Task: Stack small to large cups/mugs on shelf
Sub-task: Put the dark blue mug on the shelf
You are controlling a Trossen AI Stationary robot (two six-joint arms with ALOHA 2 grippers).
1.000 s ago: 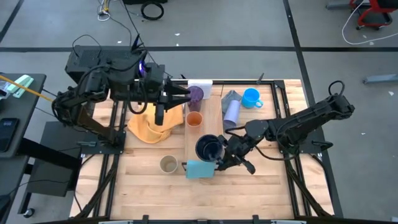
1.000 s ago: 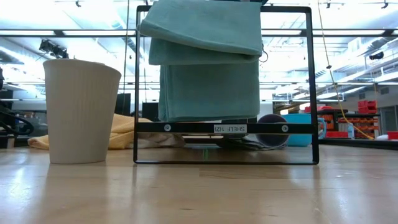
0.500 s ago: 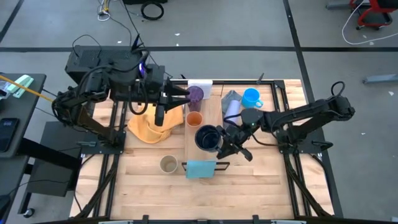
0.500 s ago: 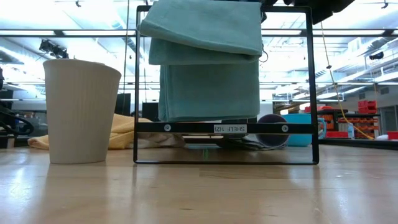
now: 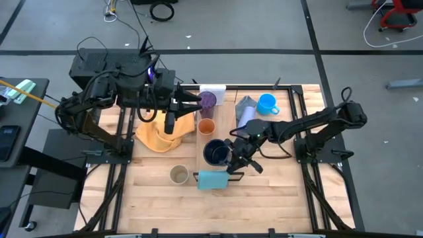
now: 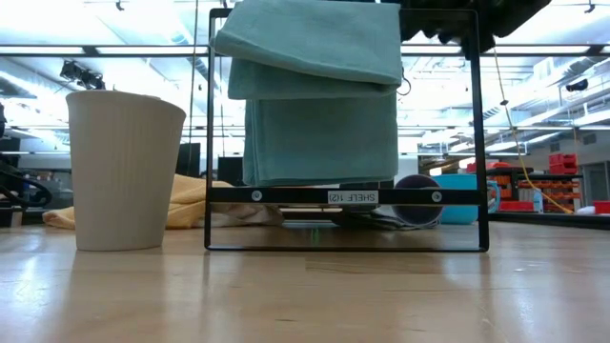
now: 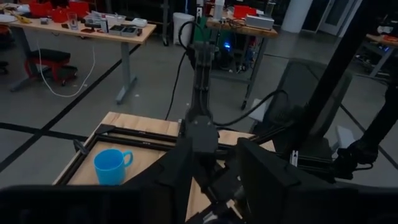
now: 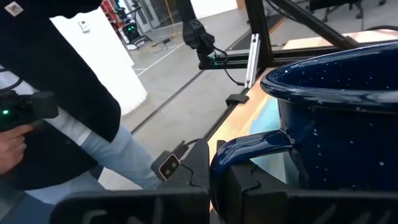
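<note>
Carrying the dark navy speckled enamel mug [image 5: 215, 152], the right gripper [image 5: 232, 157] has swung further toward the left side of the desk than half a second ago, so the mug now hangs over the long narrow pale wooden shelf plank [image 5: 225, 122], just beside the small orange cup [image 5: 207, 127] standing on that plank, whereas a second ago it sat nearer the light-blue end piece [image 5: 212, 179]. In the right wrist view the two dark fingers [image 8: 193, 168] are clamped narrowly on the mug's handle, with the blue bowl of the mug [image 8: 339, 118] filling the space beyond them. The left gripper [image 5: 195, 100] has not shifted; it is held at the dark purple tumbler [image 5: 208, 100] by the white end of the shelf, and whether its fingers are wide or narrow I cannot tell. The lavender cup [image 5: 245, 118] lies on its side against the grey cloth [image 5: 246, 102], the bright blue mug [image 5: 267, 104] stands near the far edge, and the ribbed beige cup [image 5: 178, 174] sits alone on the slatted wooden desk [image 5: 284, 192], all unchanged, as is the crumpled yellow cloth [image 5: 157, 137]. In the low view a black wire frame [image 6: 340, 195] draped with a folded teal towel [image 6: 319, 90] bears a small label reading "SHELF 1(2)". Around the desk is a grey concrete floor marked with dark tape lines; the low view shows bright ceiling strip lights, and the right wrist view shows a person in a dark top and pale trousers [image 8: 68, 87] standing nearby.
</note>
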